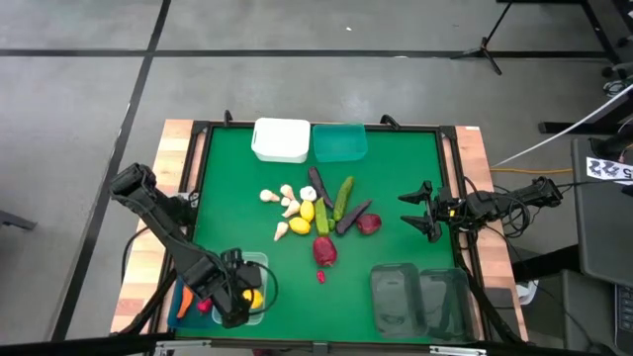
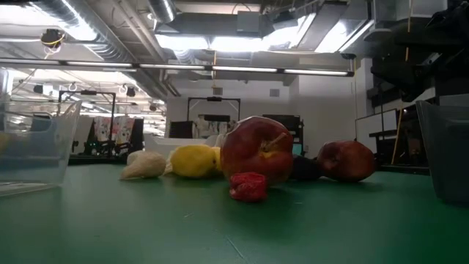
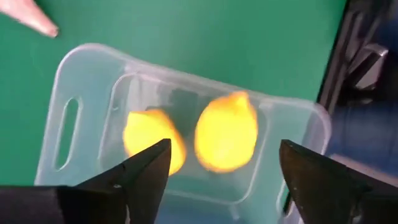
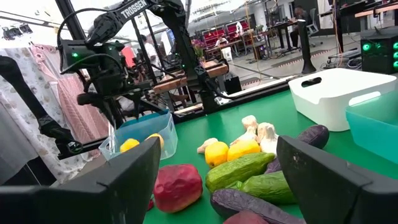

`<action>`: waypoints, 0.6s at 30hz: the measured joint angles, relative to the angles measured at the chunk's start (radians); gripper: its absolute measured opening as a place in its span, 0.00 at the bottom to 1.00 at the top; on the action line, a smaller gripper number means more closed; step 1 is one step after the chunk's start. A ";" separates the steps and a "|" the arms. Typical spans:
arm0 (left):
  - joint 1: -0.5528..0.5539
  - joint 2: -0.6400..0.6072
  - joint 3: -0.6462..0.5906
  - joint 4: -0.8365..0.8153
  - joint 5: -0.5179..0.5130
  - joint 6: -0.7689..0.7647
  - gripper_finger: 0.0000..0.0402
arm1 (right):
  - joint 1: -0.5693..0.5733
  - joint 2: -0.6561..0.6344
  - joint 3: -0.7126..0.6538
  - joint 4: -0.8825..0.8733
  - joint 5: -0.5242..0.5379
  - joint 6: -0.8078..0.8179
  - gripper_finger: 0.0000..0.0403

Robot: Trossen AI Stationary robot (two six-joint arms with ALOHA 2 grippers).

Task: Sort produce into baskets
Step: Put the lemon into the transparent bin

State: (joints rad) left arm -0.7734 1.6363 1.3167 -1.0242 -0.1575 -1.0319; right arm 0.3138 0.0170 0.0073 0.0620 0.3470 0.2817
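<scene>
The left gripper (image 1: 240, 294) hangs over the clear pale green bin (image 3: 87, 74) at the lower left of the high view, its fingers spread apart with nothing between them. Two lemons (image 3: 226, 132) lie inside the bin, one of them directly under the open jaws. The risk here is in the retreat: the fingertips sit close above the bin's rim, so a sideways pull before lifting could catch the wall and drag or tip the light bin toward the table edge just beside it. A blue bin (image 1: 183, 302) with something orange and red in it stands touching or just beside the pale green one, so a shove would likely move both.

The right gripper (image 1: 423, 212) waits at the right side of the mat, fingers spread and empty, pointed at the pile of produce (image 1: 321, 213) in the middle: lemons, garlic, cucumbers, eggplants, apples and a small red chilli (image 1: 320, 277). The apples are round and may roll if nudged.

Open green mat (image 1: 227, 168) lies between the pile and the left bins, giving a free lane. The white bin (image 1: 280, 139) and teal bin (image 1: 340, 141) sit at the top centre, two smoky bins (image 1: 420, 297) at the lower right.
</scene>
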 joint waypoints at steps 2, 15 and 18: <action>0.013 0.000 0.000 -0.050 -0.037 0.015 0.75 | 0.000 0.000 0.000 0.000 0.000 0.000 0.80; 0.420 0.000 0.000 0.194 -0.224 0.834 0.75 | 0.000 0.000 0.000 0.000 0.000 0.001 0.80; 0.522 0.000 0.000 0.241 -0.116 0.996 0.75 | 0.000 0.000 0.000 0.000 0.000 0.001 0.80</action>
State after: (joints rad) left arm -0.2513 1.6363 1.3167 -0.7830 -0.2738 -0.0361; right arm 0.3138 0.0174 0.0071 0.0620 0.3466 0.2832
